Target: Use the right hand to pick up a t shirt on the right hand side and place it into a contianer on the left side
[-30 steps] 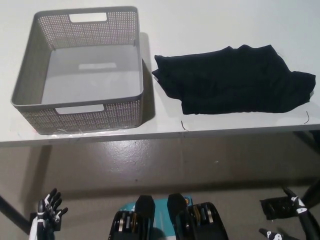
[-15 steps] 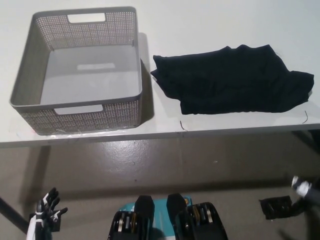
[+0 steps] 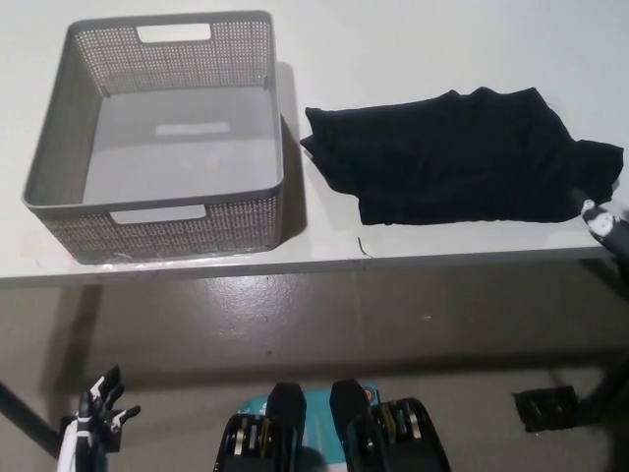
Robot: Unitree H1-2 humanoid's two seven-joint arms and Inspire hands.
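Right hand [image 3: 601, 218], grip unreadable, has risen beside the t-shirt [image 3: 462, 155]; left hand [image 3: 96, 413] spread.

On the table [image 3: 413, 39], the container [image 3: 157, 202] sits left of the t shirt [image 3: 462, 157].

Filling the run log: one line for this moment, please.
t-shirt: folded on table, untouched | basket: empty | right hand: at shirt's right edge | left hand: low, open, resting
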